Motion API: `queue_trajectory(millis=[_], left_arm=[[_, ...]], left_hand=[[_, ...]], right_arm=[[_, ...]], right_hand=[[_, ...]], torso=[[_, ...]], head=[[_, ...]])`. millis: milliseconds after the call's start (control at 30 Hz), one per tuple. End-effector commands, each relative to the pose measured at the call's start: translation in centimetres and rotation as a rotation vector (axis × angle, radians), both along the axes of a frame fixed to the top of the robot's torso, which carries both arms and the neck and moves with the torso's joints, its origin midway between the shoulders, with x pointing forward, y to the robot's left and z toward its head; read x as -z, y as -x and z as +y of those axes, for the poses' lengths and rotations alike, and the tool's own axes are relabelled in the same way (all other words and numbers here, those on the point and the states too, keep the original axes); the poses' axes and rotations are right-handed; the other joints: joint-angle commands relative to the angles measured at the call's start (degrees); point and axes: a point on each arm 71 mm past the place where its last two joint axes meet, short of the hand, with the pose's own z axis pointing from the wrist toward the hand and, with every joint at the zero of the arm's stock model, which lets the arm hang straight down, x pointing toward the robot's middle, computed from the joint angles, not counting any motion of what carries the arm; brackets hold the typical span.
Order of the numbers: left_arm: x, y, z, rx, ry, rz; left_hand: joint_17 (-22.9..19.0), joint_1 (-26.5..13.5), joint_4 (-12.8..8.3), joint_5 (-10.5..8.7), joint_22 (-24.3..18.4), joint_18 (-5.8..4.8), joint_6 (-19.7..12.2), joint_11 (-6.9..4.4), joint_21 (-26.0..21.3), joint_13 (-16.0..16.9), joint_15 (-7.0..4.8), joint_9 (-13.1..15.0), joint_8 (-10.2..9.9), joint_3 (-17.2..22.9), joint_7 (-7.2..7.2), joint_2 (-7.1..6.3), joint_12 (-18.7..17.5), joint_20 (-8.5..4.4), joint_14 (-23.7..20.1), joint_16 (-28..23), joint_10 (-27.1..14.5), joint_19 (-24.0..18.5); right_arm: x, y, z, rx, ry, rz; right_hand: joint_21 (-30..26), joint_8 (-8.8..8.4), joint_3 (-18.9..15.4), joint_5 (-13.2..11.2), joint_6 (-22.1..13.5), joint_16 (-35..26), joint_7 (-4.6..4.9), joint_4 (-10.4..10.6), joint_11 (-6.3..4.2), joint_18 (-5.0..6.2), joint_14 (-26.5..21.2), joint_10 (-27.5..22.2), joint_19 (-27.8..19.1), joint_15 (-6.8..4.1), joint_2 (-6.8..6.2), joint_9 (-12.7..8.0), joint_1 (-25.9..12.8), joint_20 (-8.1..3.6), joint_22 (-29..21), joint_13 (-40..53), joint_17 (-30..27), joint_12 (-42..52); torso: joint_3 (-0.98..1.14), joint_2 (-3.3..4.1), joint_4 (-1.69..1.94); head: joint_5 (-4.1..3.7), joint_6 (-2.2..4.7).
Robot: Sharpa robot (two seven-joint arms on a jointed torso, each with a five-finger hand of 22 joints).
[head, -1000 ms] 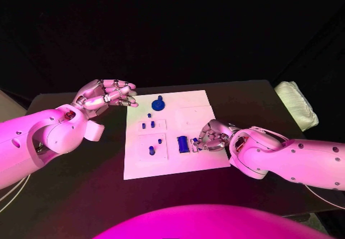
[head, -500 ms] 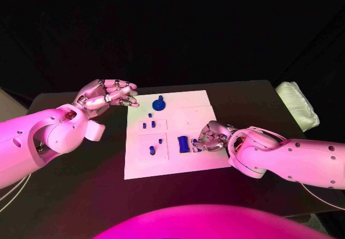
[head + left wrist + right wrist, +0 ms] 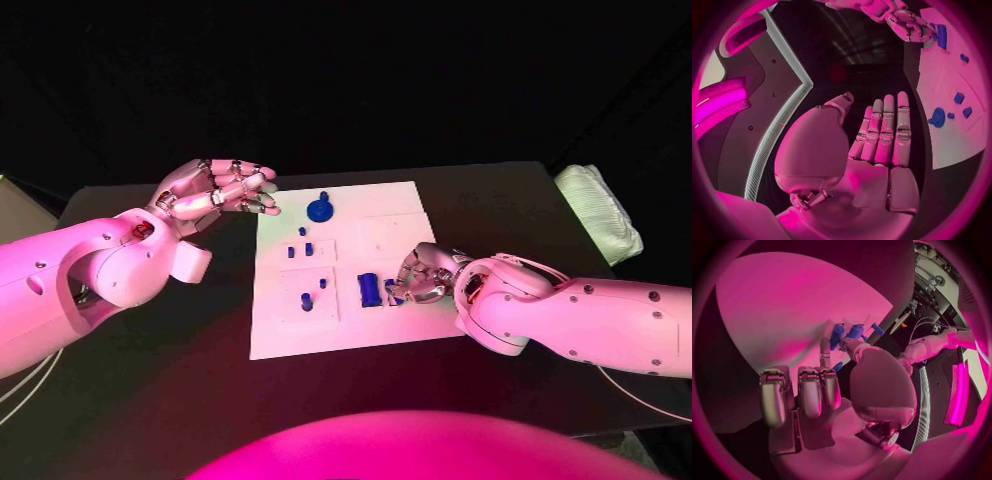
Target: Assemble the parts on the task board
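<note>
The white task board lies in the middle of the black table. On it are a round blue part, small blue pegs in the left-hand recesses, and an upright blue block. My right hand rests on the board's right side just beside the block. Its fingers are curled, and a small blue part sits pinched between thumb and finger. My left hand hovers off the board's far left corner with straight fingers, holding nothing. The left wrist view shows the round part and the right hand.
A pale ribbed bundle lies at the table's far right edge. Bare black table surrounds the board on the left and at the front.
The right arm has crept slightly left over the board, and its hand stays by the blue block. The left hand has not moved.
</note>
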Motion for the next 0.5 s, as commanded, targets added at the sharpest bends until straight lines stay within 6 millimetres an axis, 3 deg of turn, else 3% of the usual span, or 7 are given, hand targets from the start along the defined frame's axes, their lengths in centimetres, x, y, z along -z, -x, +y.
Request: queue_trajectory(millis=[33, 400, 500], left_arm=[[-0.06, 0.13, -0.20, 0.021, 0.014, 0.003], [-0.04, 0.11, -0.22, 0.023, 0.014, 0.004], [-0.03, 0.10, -0.22, 0.022, 0.013, 0.005]], left_hand=[[0.05, 0.44, 0.21, 0.31, -0.05, 0.77, 0.06, 0.41, -0.19, 0.08, -0.06, -0.05, -0.22, -0.26, 0.19, -0.10, -0.38, 0.03, -0.39, -0.18, 0.04, 0.37], [0.07, 0.44, 0.26, 0.30, -0.06, 0.77, 0.06, 0.41, -0.21, 0.09, -0.06, -0.05, -0.23, -0.28, 0.20, -0.07, -0.39, 0.03, -0.40, -0.19, 0.04, 0.38], [0.10, 0.44, 0.34, 0.30, -0.09, 0.77, 0.08, 0.41, -0.23, 0.10, -0.05, -0.06, -0.24, -0.29, 0.20, 0.01, -0.40, 0.04, -0.42, -0.19, 0.04, 0.39]], right_arm=[[0.20, -0.08, -0.03, -0.009, 0.020, 0.011], [0.38, -0.19, 0.13, -0.013, 0.025, 0.014], [0.38, -0.18, 0.15, -0.013, 0.024, 0.013]], right_hand=[[0.25, 0.38, 0.10, -0.02, 0.31, 0.21, 0.05, 0.26, -0.43, -0.82, 6.07, 5.97, 5.99, -0.50, 0.47, -0.05, -0.17, -0.58, 15.09, 15.09, 15.07, 0.21], [0.25, 0.46, -0.23, -0.42, 0.13, 0.21, 0.21, 0.63, -0.34, -0.82, 6.07, 5.97, 5.99, -0.47, 0.35, -0.17, -0.99, -0.59, 15.09, 15.09, 15.07, 0.21], [0.25, 0.66, -0.98, -2.27, 0.08, 0.21, 0.29, 1.33, -0.25, -0.82, 6.07, 5.97, 5.99, -0.39, 0.04, -0.35, -2.32, -0.55, 15.09, 15.09, 15.07, 0.21]], torso=[[0.00, -0.02, -0.01], [0.10, 0.01, -0.05], [0.08, 0.01, -0.05]], head=[[-0.08, 0.01], [-0.02, 0.01], [-0.02, 0.01]])
